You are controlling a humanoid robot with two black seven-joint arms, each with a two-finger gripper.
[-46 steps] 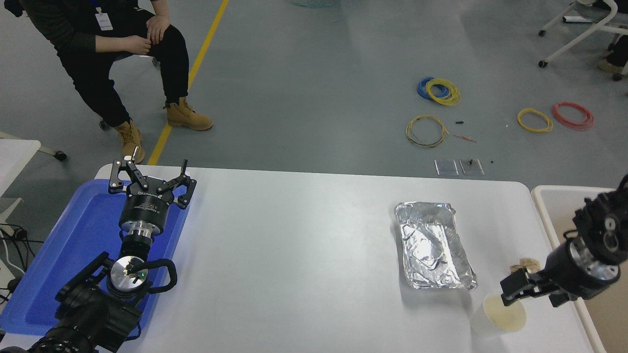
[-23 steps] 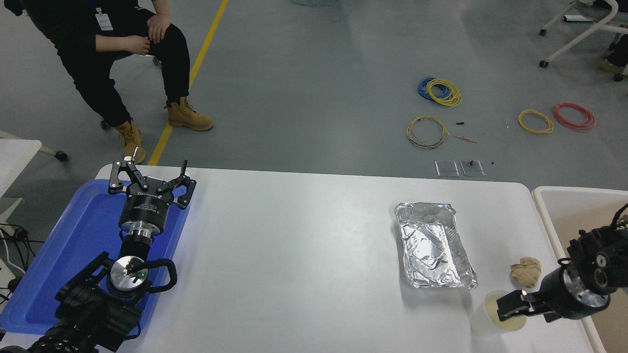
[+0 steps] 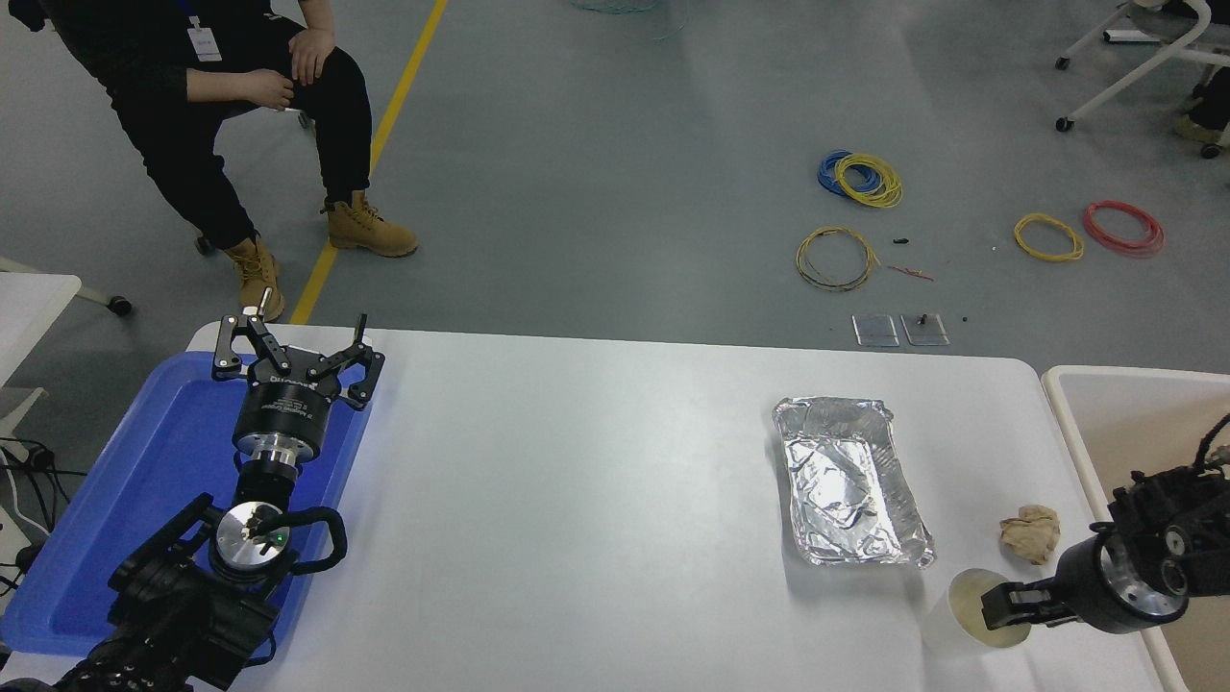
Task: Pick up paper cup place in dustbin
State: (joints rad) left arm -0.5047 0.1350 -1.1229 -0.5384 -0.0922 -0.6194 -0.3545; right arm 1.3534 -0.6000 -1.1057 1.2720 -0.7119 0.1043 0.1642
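The small white paper cup (image 3: 966, 615) stands upright near the table's front right corner, its cream inside showing. My right gripper (image 3: 1009, 608) reaches in from the right and sits low at the cup's right rim, partly over its mouth. Whether it is clamped on the cup wall does not show. The dustbin (image 3: 1134, 370), with a white rim and a beige inside, stands off the table's right edge, behind my right arm. My left gripper (image 3: 293, 332) is parked open over the blue tray (image 3: 163, 452) at the left.
A silver foil tray (image 3: 850, 481) lies just behind and left of the cup. A crumpled tan paper ball (image 3: 1030, 533) sits between the cup and the dustbin. A seated person (image 3: 221, 106) is at the far left, and cable coils lie on the floor beyond.
My right gripper has dropped lower and pulled slightly toward the near edge, from above the cup's rim down to rim level. The paper ball came fully into view. The cup and left arm stayed put.
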